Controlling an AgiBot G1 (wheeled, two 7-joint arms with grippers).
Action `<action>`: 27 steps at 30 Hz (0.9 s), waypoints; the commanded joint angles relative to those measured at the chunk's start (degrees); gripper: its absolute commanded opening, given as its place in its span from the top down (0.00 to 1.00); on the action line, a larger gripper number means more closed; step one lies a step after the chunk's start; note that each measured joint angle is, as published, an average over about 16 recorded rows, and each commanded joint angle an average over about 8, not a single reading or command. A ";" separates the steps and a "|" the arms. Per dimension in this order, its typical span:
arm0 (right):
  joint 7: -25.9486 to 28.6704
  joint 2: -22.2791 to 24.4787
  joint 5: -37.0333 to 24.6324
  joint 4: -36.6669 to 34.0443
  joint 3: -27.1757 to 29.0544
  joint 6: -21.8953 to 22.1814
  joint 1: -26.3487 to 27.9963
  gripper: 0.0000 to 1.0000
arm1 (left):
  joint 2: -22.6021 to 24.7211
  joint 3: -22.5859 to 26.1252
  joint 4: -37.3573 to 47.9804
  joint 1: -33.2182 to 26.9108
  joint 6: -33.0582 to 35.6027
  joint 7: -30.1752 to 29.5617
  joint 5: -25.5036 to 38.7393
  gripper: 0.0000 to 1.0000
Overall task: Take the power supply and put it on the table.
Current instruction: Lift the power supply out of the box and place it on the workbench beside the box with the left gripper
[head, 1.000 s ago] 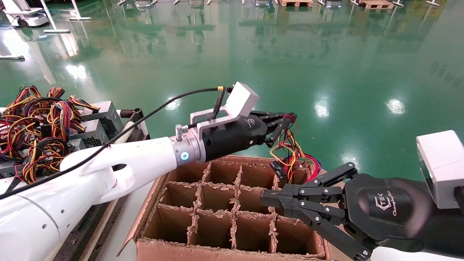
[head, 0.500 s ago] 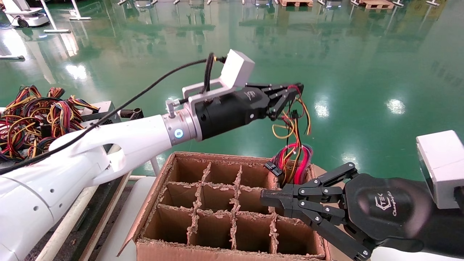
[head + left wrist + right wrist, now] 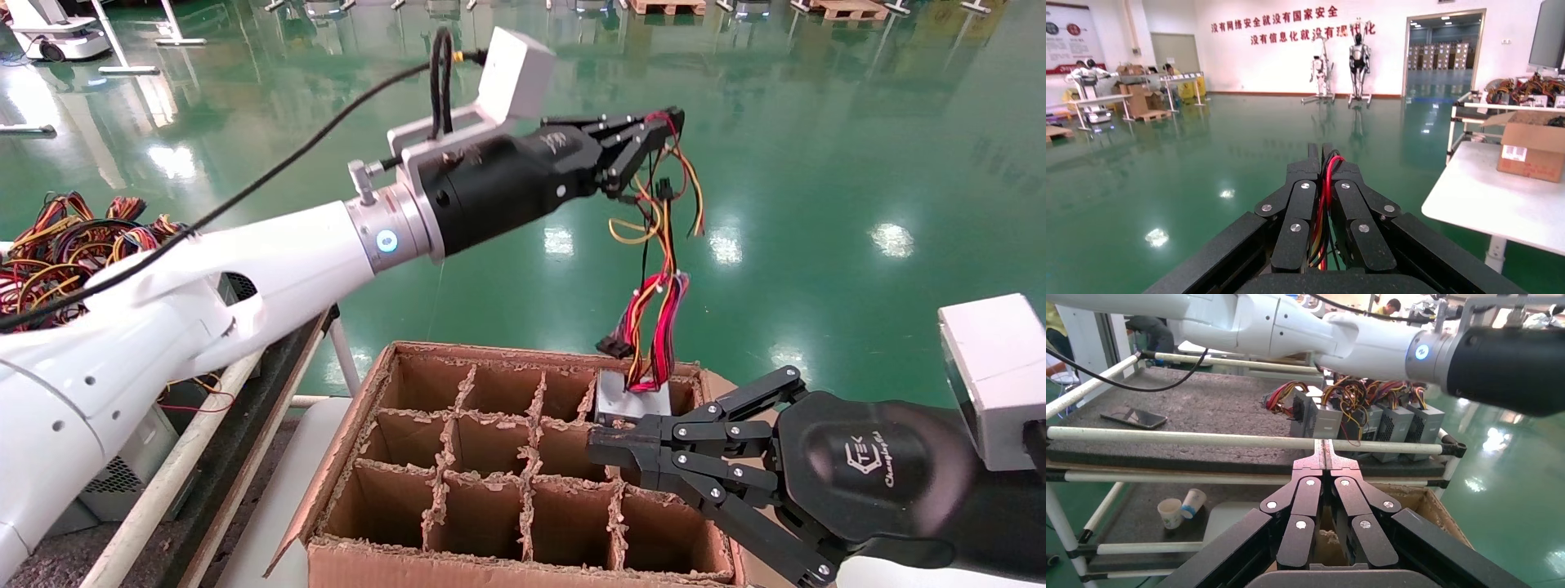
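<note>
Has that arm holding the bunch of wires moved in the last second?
Yes. The left gripper, shut on the power supply's wires, has risen well above the divided cardboard box, lifting the unit's top out of its compartment.

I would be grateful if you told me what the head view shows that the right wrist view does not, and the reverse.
Only the head view shows the left hand shut on the wires, lifting the power supply partway out of a far compartment of the cardboard box.

Only the right wrist view shows a phone on the table and two paper cups on the shelf below.

Both show the shut right hand over the box and the left arm.
</note>
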 commanded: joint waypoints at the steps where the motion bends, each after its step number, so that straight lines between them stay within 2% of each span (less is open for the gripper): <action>1: 0.00 0.00 0.00 0.00 0.00 0.00 0.00 1.00 | -0.01 0.01 0.22 -0.61 0.03 0.08 -0.51 1.00; 27: -0.01 0.01 0.02 0.00 -0.02 0.01 0.01 1.00 | -0.56 -1.54 7.72 -12.46 2.70 -1.87 -6.66 1.00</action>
